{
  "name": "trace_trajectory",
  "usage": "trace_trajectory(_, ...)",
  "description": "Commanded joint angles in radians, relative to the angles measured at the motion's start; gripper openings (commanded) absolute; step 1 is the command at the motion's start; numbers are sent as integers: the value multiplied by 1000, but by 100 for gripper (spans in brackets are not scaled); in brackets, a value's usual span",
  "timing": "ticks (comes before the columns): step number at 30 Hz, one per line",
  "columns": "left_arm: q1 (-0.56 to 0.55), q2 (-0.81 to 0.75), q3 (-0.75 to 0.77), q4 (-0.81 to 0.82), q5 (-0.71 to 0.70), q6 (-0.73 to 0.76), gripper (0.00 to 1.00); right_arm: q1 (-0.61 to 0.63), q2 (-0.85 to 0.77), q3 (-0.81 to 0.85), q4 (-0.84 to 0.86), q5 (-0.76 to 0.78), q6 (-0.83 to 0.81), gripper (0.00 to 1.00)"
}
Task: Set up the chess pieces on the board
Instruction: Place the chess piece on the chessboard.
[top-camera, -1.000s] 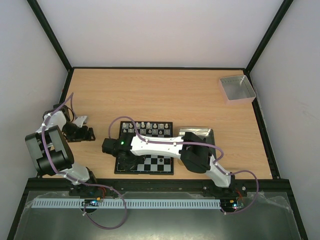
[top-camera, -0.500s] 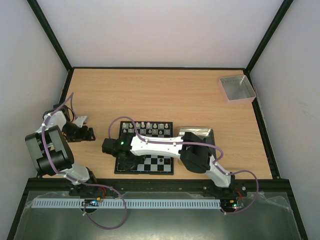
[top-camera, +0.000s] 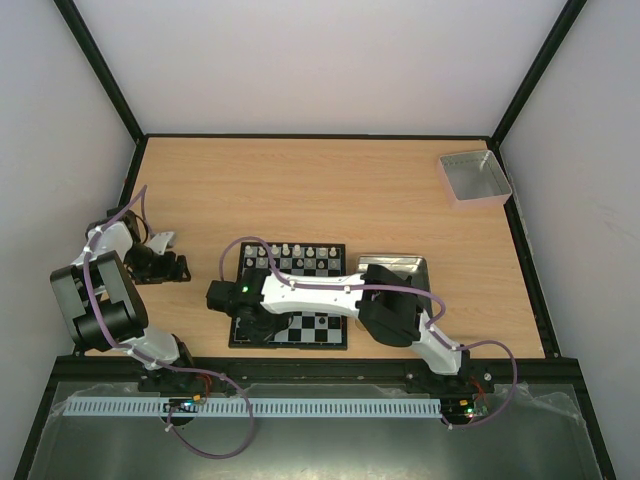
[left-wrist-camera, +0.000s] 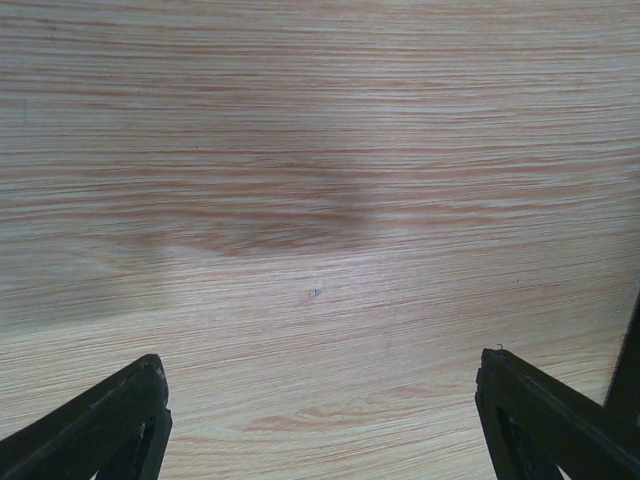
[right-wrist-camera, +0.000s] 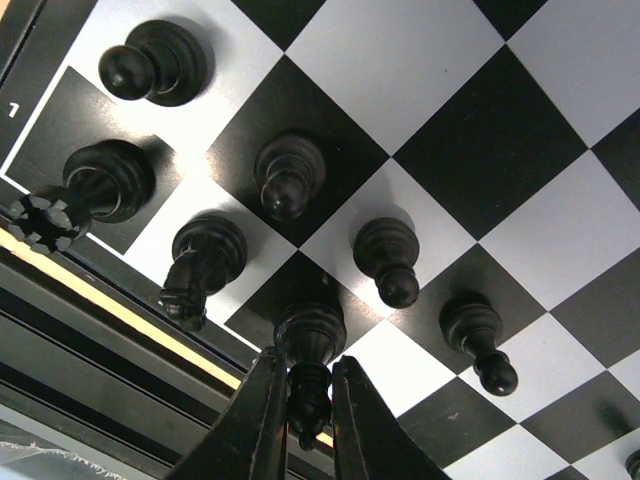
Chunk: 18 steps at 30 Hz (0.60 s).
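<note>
Top view: the right gripper (top-camera: 247, 318) is over the near-left corner of the board (top-camera: 318, 326). The left gripper (top-camera: 172, 262) is well left of the board.

Left wrist: the left gripper (left-wrist-camera: 320, 440) is wide, w/ nothing btw its fingers, only the table (left-wrist-camera: 320, 200) under it.

Right wrist: the right gripper (right-wrist-camera: 305, 420) is narrow, clamped on a black piece (right-wrist-camera: 311, 333) at the board's edge row. A knight (right-wrist-camera: 200, 262) and a pawn (right-wrist-camera: 386, 258) stand just beside it. If you open or pull away sideways, I think a finger can knock them, or tip the held piece.

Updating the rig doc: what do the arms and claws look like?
White links, bulky black joints on left arm and right arm, a lilac cable looped outside each. A green light near the right wrist. Two black wedge-shaped fingers on left claw and right claw.
</note>
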Motion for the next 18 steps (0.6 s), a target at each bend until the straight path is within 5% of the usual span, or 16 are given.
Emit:
trace_trajectory(1, 6, 1, -12, -13, 9, 6, 83, 7, -15, -18, -9, 5, 5, 11)
trace_trajectory(8, 6, 3, -12, -12, 9, 6, 84, 7, -17, -14, -7, 3, 5, 24)
trace_trajectory(18, 7, 4, -12, -12, 11, 8, 84, 7, -34, -1, -7, 33, 18, 24)
